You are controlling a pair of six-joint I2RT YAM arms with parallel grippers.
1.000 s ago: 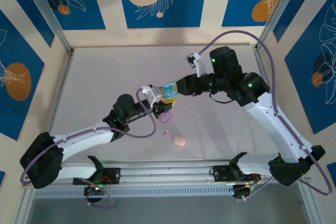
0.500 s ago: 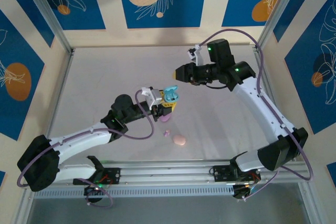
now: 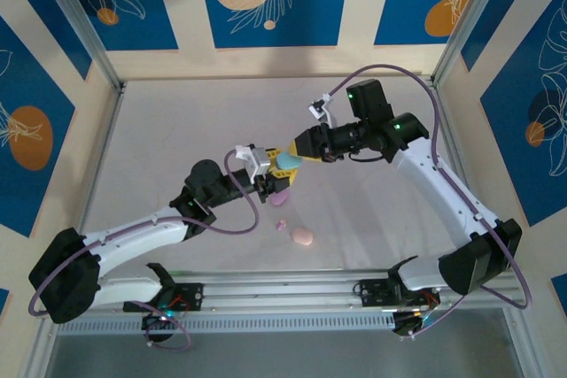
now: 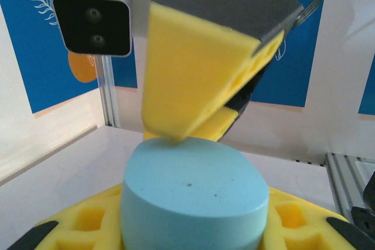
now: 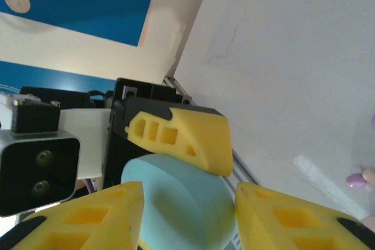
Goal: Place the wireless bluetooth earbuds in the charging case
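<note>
The left hand (image 3: 275,174) is clenched on the light blue charging case (image 3: 285,162) and holds it raised above the tabletop (image 3: 177,130), its broad oval face turned up and toward the right arm. The right hand (image 3: 299,152) meets it from the far right with its fingers spread. In the right wrist view the case sits between them, and in the left wrist view one yellow tip touches the case's top edge. I cannot tell whether they press on it. The case looks closed. One tiny pink-purple earbud (image 3: 282,225) lies on the tabletop toward the near edge from both hands, just beside a pink case (image 3: 302,236). By my reading, the right hand is the free one and would have to drop down and toward the near edge to reach that earbud.
</note>
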